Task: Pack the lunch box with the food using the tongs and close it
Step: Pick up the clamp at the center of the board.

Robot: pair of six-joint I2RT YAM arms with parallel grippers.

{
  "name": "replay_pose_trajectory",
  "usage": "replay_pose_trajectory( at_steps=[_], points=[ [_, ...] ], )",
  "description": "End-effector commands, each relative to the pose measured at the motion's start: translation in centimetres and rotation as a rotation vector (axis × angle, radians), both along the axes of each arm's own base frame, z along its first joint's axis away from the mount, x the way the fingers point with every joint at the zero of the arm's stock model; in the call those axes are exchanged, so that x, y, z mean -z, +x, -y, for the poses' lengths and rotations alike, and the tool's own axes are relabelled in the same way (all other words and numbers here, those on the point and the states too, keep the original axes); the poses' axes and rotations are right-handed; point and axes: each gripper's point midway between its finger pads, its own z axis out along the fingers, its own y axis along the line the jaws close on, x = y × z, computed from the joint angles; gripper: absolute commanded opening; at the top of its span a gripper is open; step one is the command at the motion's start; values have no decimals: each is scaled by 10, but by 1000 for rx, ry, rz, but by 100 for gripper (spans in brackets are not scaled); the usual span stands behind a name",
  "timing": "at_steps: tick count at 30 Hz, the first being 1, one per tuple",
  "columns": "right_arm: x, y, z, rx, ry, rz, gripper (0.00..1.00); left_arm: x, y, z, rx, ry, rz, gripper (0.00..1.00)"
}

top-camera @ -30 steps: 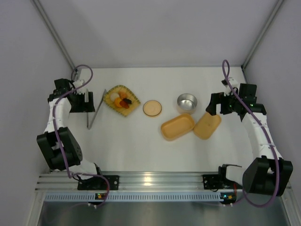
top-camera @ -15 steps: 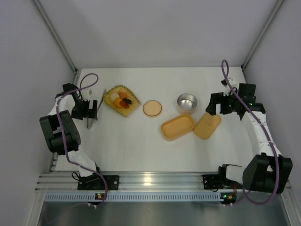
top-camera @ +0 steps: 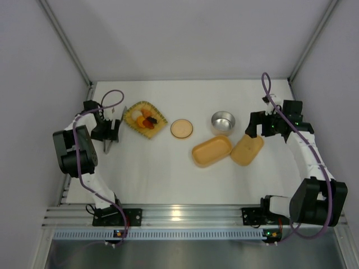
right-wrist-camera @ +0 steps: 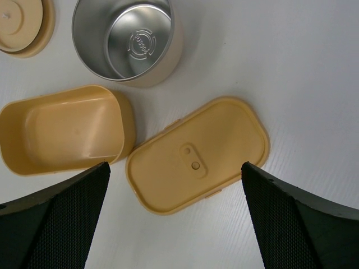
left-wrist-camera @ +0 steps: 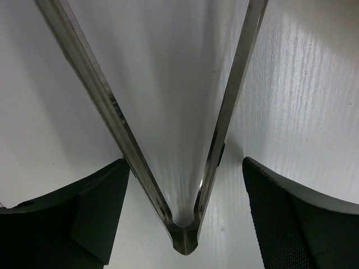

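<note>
**Left arm folds in over the tongs; nothing is packed yet**

Your left arm (top-camera: 73, 148) has changed most. A second ago it stood stretched along the left edge of the table (top-camera: 168, 179). Now it is folded back on itself, with its wrist brought in over the tongs. Your right arm (top-camera: 305, 154) has hardly shifted from the earlier frame.

The lunch box (top-camera: 212, 151) lies open and empty, right of centre. Its lid (top-camera: 247, 149) lies flat at its right end, close enough that they seem to touch. The woven tray (top-camera: 145, 119) sits in the far left part of the table, just right of the tongs.

Your left gripper (left-wrist-camera: 185, 165) straddles the hinged end of the tongs (left-wrist-camera: 182, 235). Its claw is wide, with a gap between claw and metal on one side, so it grips nothing yet. The tongs lie on the table where they lay before. Your right gripper (right-wrist-camera: 175, 168) hangs above the lid, claw wide and empty.

The food (top-camera: 147, 120) is all on the tray, as it was earlier.

This looks like the very start of the task. You are lined up to close on the tool, and every piece has yet to cross to the box.
</note>
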Motion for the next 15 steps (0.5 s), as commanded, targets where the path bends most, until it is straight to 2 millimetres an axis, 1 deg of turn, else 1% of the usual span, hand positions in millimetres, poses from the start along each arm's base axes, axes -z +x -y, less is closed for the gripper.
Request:
replay_pose_trajectory(
  at_steps=[1, 2, 3, 5, 10, 13, 15],
  points=[
    [-7, 14, 1, -14, -22, 70, 99, 6, 22, -4, -28, 9, 58, 86],
    [-6, 15, 1, -13, -23, 68, 99, 10, 25, -5, -35, 9, 57, 86],
    [-4, 15, 1, -15, -22, 64, 100, 13, 32, -6, -41, 6, 67, 85],
    [-4, 16, 2, -13, -24, 62, 99, 12, 36, -7, -47, 4, 75, 84],
    [-1, 16, 2, -11, -24, 57, 99, 21, 46, -7, -55, -14, 74, 82],
    [0, 17, 3, -10, -25, 55, 99, 24, 50, -7, -59, -19, 74, 79],
    [0, 17, 3, -10, -25, 55, 99, 27, 50, -6, -59, -25, 69, 73]
  ],
)
